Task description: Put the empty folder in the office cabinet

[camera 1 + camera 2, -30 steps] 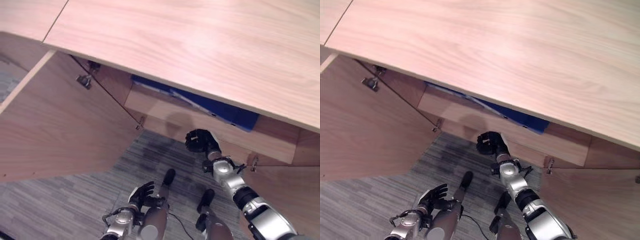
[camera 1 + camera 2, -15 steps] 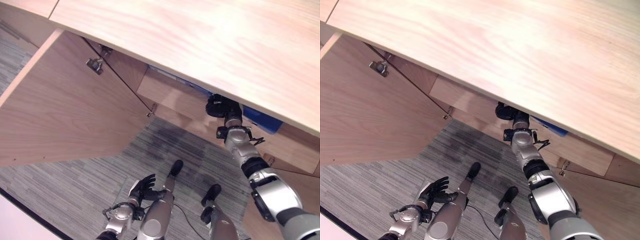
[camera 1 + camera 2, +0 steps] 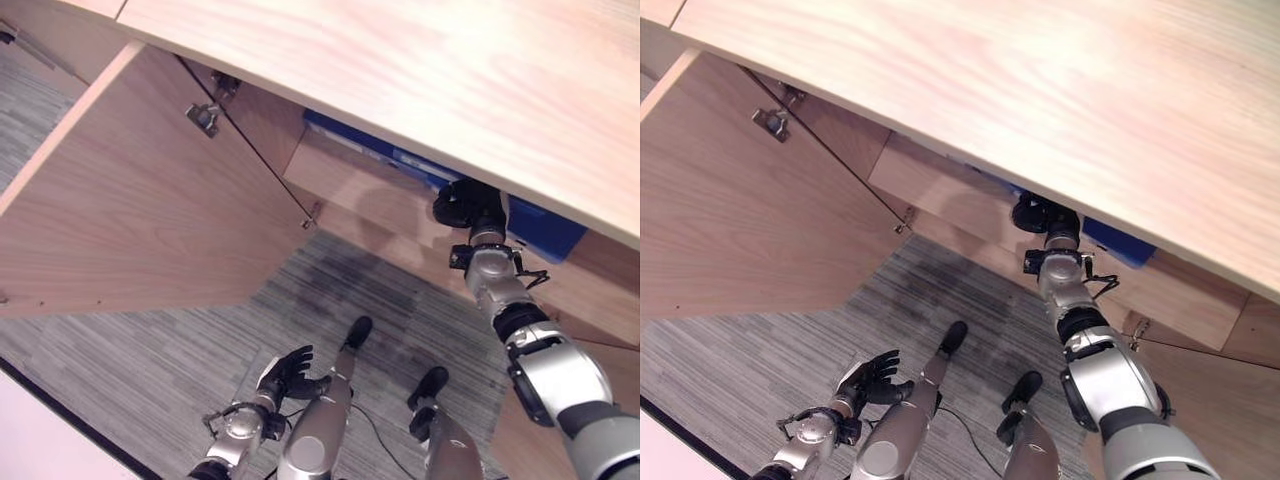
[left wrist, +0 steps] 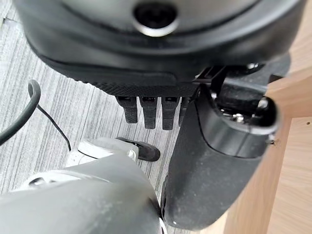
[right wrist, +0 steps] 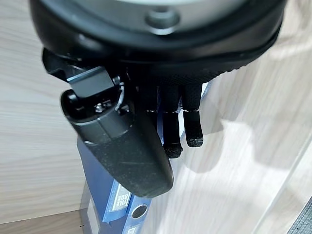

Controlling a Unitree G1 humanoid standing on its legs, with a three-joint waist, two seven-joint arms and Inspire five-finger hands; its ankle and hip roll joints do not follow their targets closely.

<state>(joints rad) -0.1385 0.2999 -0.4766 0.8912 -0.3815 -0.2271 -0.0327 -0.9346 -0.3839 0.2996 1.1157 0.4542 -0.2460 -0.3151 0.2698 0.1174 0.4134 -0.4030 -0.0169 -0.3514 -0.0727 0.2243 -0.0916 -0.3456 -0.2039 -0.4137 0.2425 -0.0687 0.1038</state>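
The blue folder (image 3: 545, 228) lies on a shelf inside the open cabinet, under the wooden top (image 3: 450, 60). Part of it is hidden by the top. My right hand (image 3: 467, 204) is raised to the shelf and rests against the folder's near edge, its fingers curled. In the right wrist view the folder's spine (image 5: 118, 197), with a label and a ring hole, runs behind my thumb (image 5: 124, 146) and the fingertips (image 5: 171, 141). My left hand (image 3: 284, 371) hangs low by the floor, fingers spread and holding nothing.
The cabinet's left door (image 3: 130, 210) stands wide open, with a metal hinge (image 3: 204, 118) on its inner side. A light wooden shelf board (image 3: 365, 195) fronts the folder. Grey striped carpet (image 3: 150, 370) covers the floor below.
The camera has shifted. My right hand moved from in front of the shelf board in to the blue folder and stays there. The left hand has kept its place.
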